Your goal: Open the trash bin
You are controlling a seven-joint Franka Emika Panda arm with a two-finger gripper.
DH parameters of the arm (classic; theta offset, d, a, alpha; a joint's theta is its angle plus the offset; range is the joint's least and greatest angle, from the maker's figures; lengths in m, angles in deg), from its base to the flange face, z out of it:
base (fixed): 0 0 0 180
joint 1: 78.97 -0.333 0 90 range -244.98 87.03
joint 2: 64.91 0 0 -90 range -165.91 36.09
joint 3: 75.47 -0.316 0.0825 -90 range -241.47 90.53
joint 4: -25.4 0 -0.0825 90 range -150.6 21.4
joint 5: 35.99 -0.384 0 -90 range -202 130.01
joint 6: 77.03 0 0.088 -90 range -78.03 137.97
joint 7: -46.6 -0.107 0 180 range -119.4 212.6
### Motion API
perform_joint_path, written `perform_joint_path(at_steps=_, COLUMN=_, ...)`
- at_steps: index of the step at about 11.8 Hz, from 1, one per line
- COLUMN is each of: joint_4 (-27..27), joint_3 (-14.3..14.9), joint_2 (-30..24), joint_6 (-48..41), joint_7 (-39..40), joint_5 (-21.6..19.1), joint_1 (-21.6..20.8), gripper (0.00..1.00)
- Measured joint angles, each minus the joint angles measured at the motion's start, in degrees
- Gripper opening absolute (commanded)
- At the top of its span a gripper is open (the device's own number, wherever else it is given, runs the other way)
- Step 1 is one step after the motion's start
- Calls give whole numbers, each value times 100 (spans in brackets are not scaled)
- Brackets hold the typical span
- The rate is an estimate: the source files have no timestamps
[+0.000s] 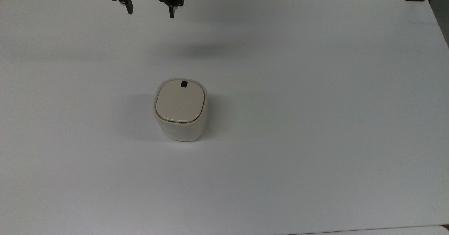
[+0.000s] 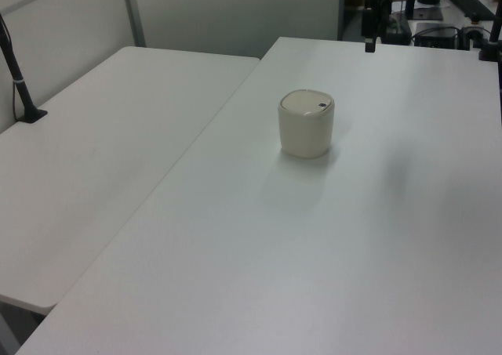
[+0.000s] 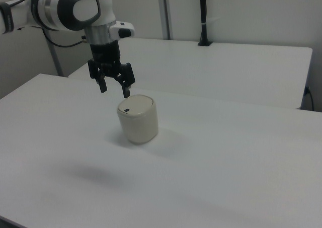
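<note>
In the right view the gripper (image 3: 114, 89) hangs in the air at the left, its fingers (image 3: 102, 85) spread wide and holding nothing. Just to the right view's right and lower, the trash bin (image 3: 138, 119) stands upright near the middle of the white surface (image 3: 226, 152). Its beige lid (image 1: 180, 100) lies closed, the black button (image 1: 183, 84) at its far edge in the top view.

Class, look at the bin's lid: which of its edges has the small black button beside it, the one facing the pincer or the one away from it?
On the trash bin, the black button sits by the lid edge facing the pincer; the opposite edge is plain.
</note>
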Motion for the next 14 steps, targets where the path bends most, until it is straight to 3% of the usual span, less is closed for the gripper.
perform_joint_path(at_steps=10, joint_4=-2, joint_3=-8, joint_2=1, joint_6=-2, joint_7=0, joint_5=0, joint_1=-10, gripper=100)
perform_joint_path(at_steps=12, joint_4=-2, joint_3=-8, joint_2=1, joint_6=-2, joint_7=0, joint_5=0, joint_1=-16, gripper=79)
perform_joint_path(at_steps=14, joint_4=-2, joint_3=-8, joint_2=4, joint_6=-2, joint_7=0, joint_5=0, joint_1=-16, gripper=40)
